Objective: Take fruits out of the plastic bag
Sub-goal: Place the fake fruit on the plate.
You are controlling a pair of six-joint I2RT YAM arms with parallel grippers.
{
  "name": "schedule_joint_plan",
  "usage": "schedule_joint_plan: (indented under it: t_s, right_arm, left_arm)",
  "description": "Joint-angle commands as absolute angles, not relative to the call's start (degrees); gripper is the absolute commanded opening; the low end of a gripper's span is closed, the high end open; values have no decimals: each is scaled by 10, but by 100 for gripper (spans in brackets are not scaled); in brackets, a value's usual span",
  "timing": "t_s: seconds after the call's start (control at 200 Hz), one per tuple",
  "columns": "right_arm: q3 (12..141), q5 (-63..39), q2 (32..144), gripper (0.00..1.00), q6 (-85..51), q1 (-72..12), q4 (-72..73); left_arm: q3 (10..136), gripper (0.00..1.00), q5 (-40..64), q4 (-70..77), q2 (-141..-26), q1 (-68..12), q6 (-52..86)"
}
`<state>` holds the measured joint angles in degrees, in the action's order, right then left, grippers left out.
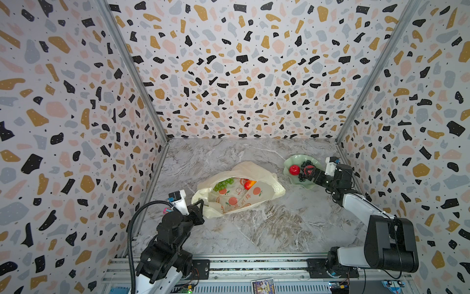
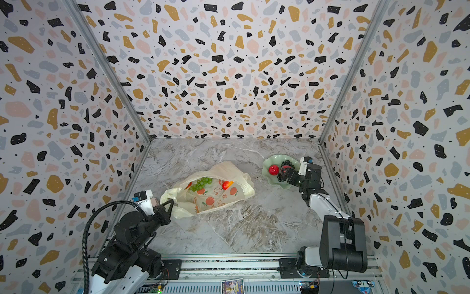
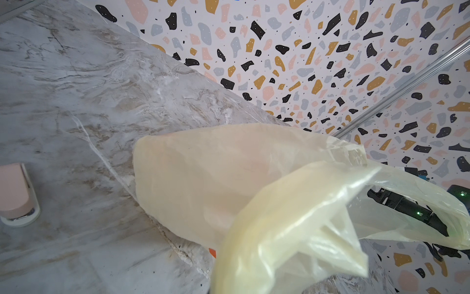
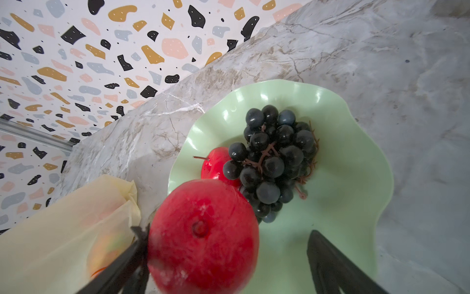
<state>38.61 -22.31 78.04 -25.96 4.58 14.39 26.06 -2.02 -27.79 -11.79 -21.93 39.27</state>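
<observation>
The plastic bag (image 1: 244, 196) lies mid-table, its mouth held up. Green grapes (image 1: 223, 183) and a red-yellow fruit (image 1: 250, 183) show inside it in both top views. My left gripper (image 1: 201, 205) is shut on the bag's near handle (image 3: 292, 229), which hides its fingers in the left wrist view. My right gripper (image 4: 226, 233) hangs open over the pale green dish (image 4: 343, 178). A red apple (image 4: 203, 236) sits between its jaws, touching one finger (image 4: 127, 257) and apart from the other (image 4: 328, 259). Dark grapes (image 4: 274, 157) and another red apple (image 1: 294, 169) lie in the dish.
Terrazzo-patterned walls close the table on three sides; the dish (image 1: 292, 159) stands near the right wall. An aluminium rail (image 1: 254, 264) carrying both arm bases runs along the front edge. A small printed card (image 1: 263, 286) lies below it.
</observation>
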Motion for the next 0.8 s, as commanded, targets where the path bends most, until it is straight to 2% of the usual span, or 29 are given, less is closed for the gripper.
schedule_joint_plan:
  t_s: [0.0,0.586,0.796]
  right_arm:
    - [379,-242,765,95,-287,54,165]
    - [369,-183,753,95,-229,68,68]
    - [359,-181,768,96,-223,72,78]
  left_arm:
    - [255,0,-18,-256,-115,-221,392]
    - [254,0,-5,-251,-119,-221,390]
    - [253,0,0,-248,-120,-221,389]
